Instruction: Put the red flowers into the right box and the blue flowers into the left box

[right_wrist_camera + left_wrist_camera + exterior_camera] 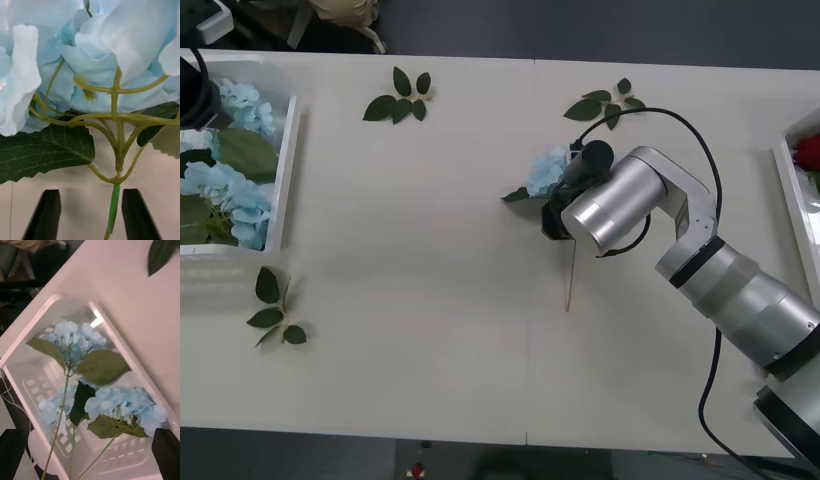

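The pale surface (430,300) carried it all. At its left end the left box (288,150) already held blue flowers (235,195), with the left gripper (90,453) hovering over it, jaws spread and empty. At the far right edge, the right box (792,190) showed a red flower (808,150). Mid-surface, the right gripper (91,213) straddled the stem of one loose blue flower (548,172), jaws apart, not yet clenched. Pickup was the step, I'd say: next, close on the stem, then carry it left.
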Motion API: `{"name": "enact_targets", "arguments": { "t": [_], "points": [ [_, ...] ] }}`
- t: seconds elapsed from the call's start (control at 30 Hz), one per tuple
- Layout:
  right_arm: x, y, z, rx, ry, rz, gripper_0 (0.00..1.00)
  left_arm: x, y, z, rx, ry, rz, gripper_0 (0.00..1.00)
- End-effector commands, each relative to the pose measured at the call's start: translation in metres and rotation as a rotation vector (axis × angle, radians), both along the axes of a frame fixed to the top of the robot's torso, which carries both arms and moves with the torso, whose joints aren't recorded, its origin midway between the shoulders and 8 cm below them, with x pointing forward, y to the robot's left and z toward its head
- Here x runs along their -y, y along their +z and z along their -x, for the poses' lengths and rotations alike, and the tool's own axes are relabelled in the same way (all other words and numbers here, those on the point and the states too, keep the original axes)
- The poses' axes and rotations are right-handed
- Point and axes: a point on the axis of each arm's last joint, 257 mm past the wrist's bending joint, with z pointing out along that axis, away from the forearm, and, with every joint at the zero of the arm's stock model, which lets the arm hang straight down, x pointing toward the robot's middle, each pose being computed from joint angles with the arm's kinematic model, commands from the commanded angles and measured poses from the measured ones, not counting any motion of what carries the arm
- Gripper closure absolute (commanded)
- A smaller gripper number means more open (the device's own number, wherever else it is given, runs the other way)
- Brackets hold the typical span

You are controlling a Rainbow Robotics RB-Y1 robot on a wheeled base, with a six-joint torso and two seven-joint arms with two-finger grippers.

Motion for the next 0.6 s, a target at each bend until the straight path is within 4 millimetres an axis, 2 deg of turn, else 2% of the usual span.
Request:
{"name": "enact_targets", "arguments": {
  "t": [0.03,0.07,0.2,0.27,0.37,0.4,0.47,0.57,0.6],
  "points": [
    [-0.015,0.02,-0.011,0.039,0.026,-0.02,0.59,0.053,-0.02,-0.003,0.046,-0.123,0.106,0.0],
    [-0.014,0.019,-0.011,0.037,0.026,-0.02,0.61,0.07,-0.031,-0.004,0.069,-0.158,0.167,0.0],
    [-0.013,0.016,-0.014,0.04,0.024,-0.026,0.72,0.109,-0.062,-0.002,0.174,-0.247,0.316,0.0],
    [-0.011,0.013,-0.014,0.039,0.023,-0.024,0.77,0.13,-0.077,0.004,0.225,-0.289,0.395,0.0],
    [-0.01,0.013,-0.015,0.038,0.024,-0.019,0.84,0.152,-0.089,0.018,0.242,-0.329,0.427,0.0],
    [-0.009,0.013,-0.015,0.039,0.024,-0.016,0.92,0.166,-0.091,0.027,0.247,-0.359,0.442,0.0],
    [-0.006,0.012,-0.015,0.036,0.021,-0.014,1.0,0.177,-0.095,0.036,0.245,-0.384,0.454,0.0],
    [-0.002,0.009,-0.015,0.029,0.021,-0.01,1.0,0.211,-0.107,0.06,0.215,-0.42,0.569,0.0],
    [-0.001,0.01,-0.015,0.028,0.02,-0.01,1.0,0.217,-0.109,0.063,0.208,-0.423,0.594,0.0]
  ]
}}
